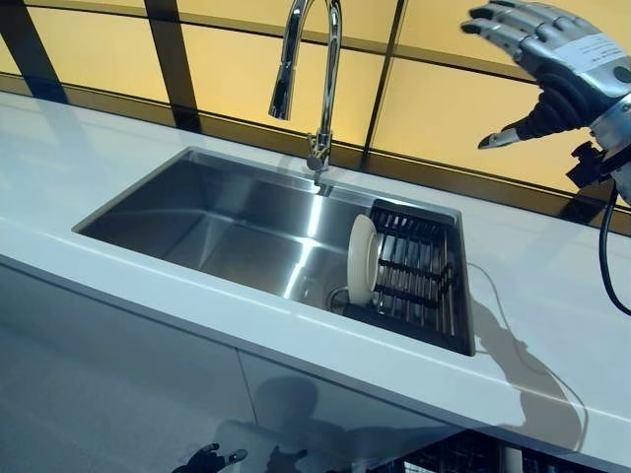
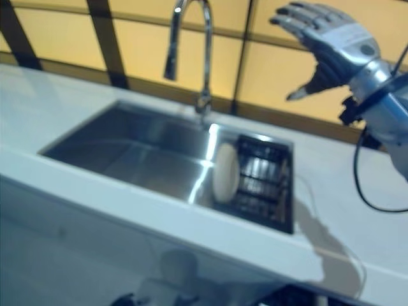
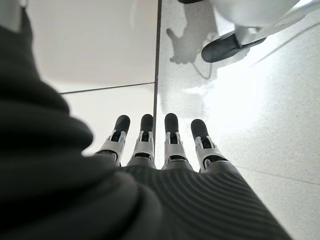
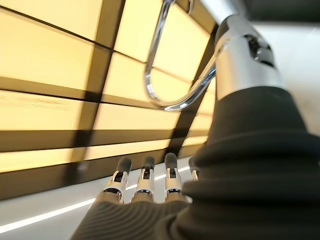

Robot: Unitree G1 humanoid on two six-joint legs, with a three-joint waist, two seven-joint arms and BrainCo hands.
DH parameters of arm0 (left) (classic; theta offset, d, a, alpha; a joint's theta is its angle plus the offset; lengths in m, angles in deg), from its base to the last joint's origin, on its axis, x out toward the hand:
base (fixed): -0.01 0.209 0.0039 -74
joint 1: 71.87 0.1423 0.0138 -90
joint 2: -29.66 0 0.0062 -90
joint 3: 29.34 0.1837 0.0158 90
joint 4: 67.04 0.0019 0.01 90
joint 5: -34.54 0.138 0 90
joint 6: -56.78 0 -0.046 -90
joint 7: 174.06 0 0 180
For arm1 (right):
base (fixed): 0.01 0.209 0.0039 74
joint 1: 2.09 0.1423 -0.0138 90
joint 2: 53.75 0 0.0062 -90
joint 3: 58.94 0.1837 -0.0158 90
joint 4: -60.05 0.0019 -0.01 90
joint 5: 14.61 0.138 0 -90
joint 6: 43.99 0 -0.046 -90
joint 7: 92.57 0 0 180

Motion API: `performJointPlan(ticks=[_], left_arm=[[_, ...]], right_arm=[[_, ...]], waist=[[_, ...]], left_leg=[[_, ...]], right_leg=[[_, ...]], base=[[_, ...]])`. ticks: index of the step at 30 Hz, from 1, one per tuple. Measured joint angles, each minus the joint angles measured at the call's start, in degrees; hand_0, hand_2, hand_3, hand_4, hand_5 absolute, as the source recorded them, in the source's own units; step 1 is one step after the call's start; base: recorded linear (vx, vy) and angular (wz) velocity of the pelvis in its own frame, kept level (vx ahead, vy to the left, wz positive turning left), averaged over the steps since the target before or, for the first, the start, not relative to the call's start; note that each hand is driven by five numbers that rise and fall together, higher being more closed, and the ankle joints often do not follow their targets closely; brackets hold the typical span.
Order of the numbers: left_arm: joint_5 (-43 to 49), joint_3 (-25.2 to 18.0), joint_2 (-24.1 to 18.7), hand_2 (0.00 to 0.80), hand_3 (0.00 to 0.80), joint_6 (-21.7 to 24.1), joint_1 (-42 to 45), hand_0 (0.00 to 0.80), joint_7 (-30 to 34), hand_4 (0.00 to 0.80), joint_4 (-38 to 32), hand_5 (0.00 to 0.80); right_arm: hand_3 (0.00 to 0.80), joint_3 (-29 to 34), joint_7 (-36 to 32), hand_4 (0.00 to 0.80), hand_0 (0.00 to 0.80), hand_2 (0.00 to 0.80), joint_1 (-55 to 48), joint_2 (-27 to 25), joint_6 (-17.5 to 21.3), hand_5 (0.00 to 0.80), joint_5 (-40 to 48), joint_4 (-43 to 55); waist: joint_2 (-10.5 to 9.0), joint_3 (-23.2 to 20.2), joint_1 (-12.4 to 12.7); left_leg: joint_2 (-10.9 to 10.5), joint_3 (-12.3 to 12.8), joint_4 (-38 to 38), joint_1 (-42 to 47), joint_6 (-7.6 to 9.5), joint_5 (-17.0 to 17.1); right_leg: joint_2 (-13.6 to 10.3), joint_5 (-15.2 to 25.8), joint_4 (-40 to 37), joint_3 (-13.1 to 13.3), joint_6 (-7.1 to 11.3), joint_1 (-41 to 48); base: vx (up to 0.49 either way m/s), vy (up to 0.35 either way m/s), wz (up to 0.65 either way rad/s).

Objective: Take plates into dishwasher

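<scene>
**Steel sink, one plate in the rack, both hands empty**

Stainless steel forms the sink [image 1: 217, 232], sunk into a white desk [image 1: 552, 296] below a wall of yellow panels [image 1: 444, 118] split by dark strips. A chrome faucet [image 1: 314, 69] arches over the back rim of the basin. At the right end of the sink sits a black dish rack [image 1: 419, 281], and a single white plate [image 1: 361, 258] stands on edge at the rack's left side, facing the open basin. No dishwasher can be made out for certain.

The right hand [image 1: 552, 49] is raised high above the desk, up and to the right of the rack and well apart from the plate. Its fingers [image 2: 299, 16] are spread and nearly straight, the thumb held out below them, with nothing between them.

The left hand [image 3: 160, 150] hangs low beside the white cabinet front, seen mostly in its own wrist view. Its fingers [image 3: 171, 130] lie straight and side by side, pointing toward the pale tiled floor [image 3: 260, 110], holding nothing.
</scene>
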Motion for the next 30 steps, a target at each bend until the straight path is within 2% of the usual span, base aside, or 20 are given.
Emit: performJointPlan(ticks=[5,10,14,16,23,30], left_arm=[[-0.4,-0.5,-0.3,0.0,0.0,-0.4,0.5,0.0,0.0,0.0,0.0,0.0],[-0.9,-2.1,-0.4,0.0,0.0,-0.5,1.1,0.0,0.0,0.0,0.0,0.0],[-0.9,-2.1,-0.8,0.0,0.0,-0.5,2.0,0.0,0.0,0.0,0.0,0.0],[-0.9,-2.0,-0.9,0.0,0.0,-0.6,2.0,0.0,0.0,0.0,0.0,0.0],[-0.9,-2.0,-1.8,0.0,0.0,-0.9,2.5,0.0,0.0,0.0,-0.1,0.0],[-0.9,-1.9,-2.3,0.0,0.0,-1.2,2.6,0.0,0.2,0.0,-0.9,0.0]], right_arm=[[0.0,-9.2,-3.7,0.0,0.0,0.0,5.0,0.0,5.7,0.0,-3.7,-0.8],[0.0,-13.3,-6.7,0.0,0.0,0.0,6.0,0.6,9.8,0.0,-6.6,-1.1],[0.0,-15.9,-7.9,0.0,0.0,0.0,7.3,2.8,11.5,0.0,-8.0,-3.0],[0.0,-16.1,-8.3,0.0,0.0,0.0,7.3,2.9,12.2,0.0,-8.8,-3.2],[0.0,-19.3,-10.5,0.0,0.0,0.0,8.8,7.1,13.5,0.0,-9.3,-5.4],[0.0,-20.5,-10.7,0.0,0.0,0.0,8.8,8.2,15.0,0.0,-12.4,-8.7]], waist=[[-0.14,-1.3,0.4],[-0.59,-1.9,1.4],[-1.23,-2.3,1.9],[-1.38,-2.4,3.0],[-2.26,-3.0,3.3],[-2.16,-3.0,4.5]], left_leg=[[0.0,-0.4,0.2,-0.1,-0.01,0.0],[-0.1,-1.1,0.2,-0.3,-0.12,0.2],[-0.1,-1.2,0.2,-0.5,-0.23,0.4],[-0.1,-1.2,0.2,-0.5,-0.24,0.4],[-0.1,-1.3,0.2,-0.5,-0.26,0.5],[-0.1,-1.3,0.2,-0.6,-0.27,0.5]], right_leg=[[-0.1,-0.1,0.0,-0.5,0.02,0.0],[-0.1,-0.1,-0.1,-1.3,0.01,0.1],[-0.1,-0.2,-0.1,-1.6,0.0,0.0],[-0.1,-0.1,-0.1,-1.6,0.0,-0.1],[-0.2,-0.1,-0.1,-1.6,0.01,-0.1],[-0.2,-0.2,-0.1,-1.7,0.01,-0.1]], base=[[0.013,0.059,0.04],[0.017,0.043,0.07],[0.008,0.01,0.04],[0.0,0.0,0.0],[0.0,0.0,0.0],[0.0,0.0,0.0]])
